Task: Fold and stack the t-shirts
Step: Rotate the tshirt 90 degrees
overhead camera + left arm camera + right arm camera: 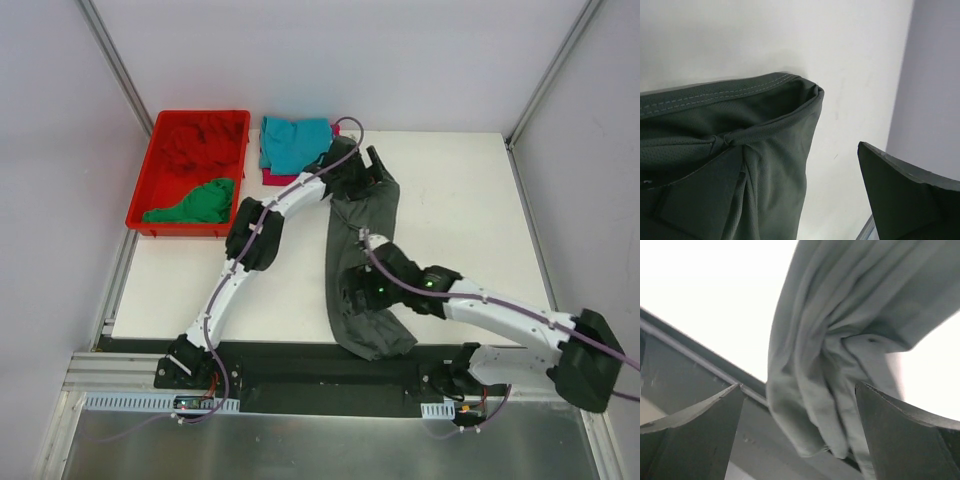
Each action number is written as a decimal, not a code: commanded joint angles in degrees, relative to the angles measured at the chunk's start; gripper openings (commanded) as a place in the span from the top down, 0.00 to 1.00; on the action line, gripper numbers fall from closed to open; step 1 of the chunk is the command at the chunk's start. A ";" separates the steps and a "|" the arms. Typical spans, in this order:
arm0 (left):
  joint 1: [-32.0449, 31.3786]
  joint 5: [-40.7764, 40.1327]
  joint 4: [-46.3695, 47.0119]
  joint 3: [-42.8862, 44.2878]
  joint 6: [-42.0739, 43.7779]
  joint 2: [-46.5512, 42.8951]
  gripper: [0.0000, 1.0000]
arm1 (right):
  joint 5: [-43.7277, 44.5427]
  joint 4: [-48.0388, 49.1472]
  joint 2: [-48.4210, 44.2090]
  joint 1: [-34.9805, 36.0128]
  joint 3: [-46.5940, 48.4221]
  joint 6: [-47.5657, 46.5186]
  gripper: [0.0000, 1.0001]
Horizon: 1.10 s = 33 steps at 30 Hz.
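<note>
**While both sets of jaws stand wide apart, a dark grey t-shirt lies stretched down the worktop**

Where the white worktop runs from back to front, the dark grey t-shirt lies in a long, rumpled strip down its middle. Its near end hangs over the front edge onto the black rail.

The left arm reaches to the far end of the strip. Its jaws are spread wide and clamp nothing. In the left wrist view a stitched hem corner of the shirt lies folded and bunched on the worktop. One finger stands clear of the cloth to the right. The other shows dark at the lower left against the fabric, and I cannot tell whether it touches.

The right arm reaches to the near part of the strip. Its jaws are also spread wide, with a finger on each side of a bunched fold of grey cloth, ungripped.

At the back left, a teal t-shirt lies folded on a magenta t-shirt. Beside them a red bin holds a red t-shirt and a green t-shirt, both crumpled.
</note>
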 commanded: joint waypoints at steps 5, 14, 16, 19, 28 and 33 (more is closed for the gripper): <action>-2.80 -0.39 11.83 13.10 -8.78 10.95 0.01 | 12.68 -4.93 -16.89 -14.92 -5.82 4.21 0.04; -1.83 12.95 13.16 -2.17 1.93 -13.09 0.01 | 5.22 -2.30 -4.79 -24.25 1.10 -0.97 0.04; -1.66 14.45 12.90 -7.97 6.23 -20.48 0.01 | 5.48 -2.47 -0.30 -24.34 4.44 -1.77 0.04; -0.95 12.53 12.37 -17.81 10.19 -32.26 0.01 | 7.67 -2.30 6.29 -24.69 8.66 -1.85 0.04; 3.96 10.06 2.61 -35.65 17.23 -48.10 0.01 | 12.14 -3.09 22.90 -25.31 21.14 -3.88 0.04; 4.50 6.02 1.47 -55.86 19.79 -59.87 0.01 | 13.56 -4.49 32.30 -25.83 28.35 -5.37 0.04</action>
